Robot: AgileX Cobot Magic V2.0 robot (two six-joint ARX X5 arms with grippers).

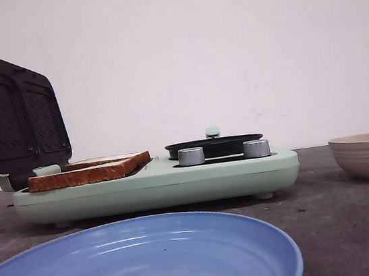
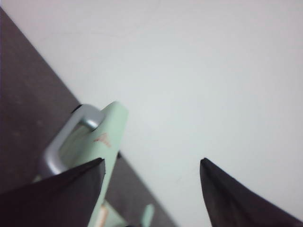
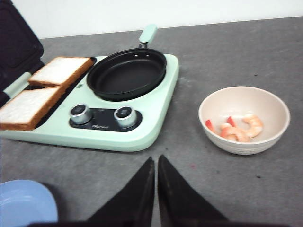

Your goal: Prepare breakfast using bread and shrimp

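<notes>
Bread (image 3: 38,92): two slices side by side on the open press plate of the green breakfast maker (image 3: 147,127), left of frame. Shrimp (image 3: 241,127): two pieces in the beige bowl (image 3: 246,144), right of frame, seen only in the right wrist view; the front view shows just the bowl's wall. Right fingers (image 3: 156,189) closed together, empty, above the grey surface (image 3: 213,189). Left fingers (image 2: 151,189) spread wide, holding nothing, near the lid handle (image 2: 66,137). Two knobs (image 3: 124,116), one black pan (image 3: 127,73), one blue plate (image 1: 147,265).
</notes>
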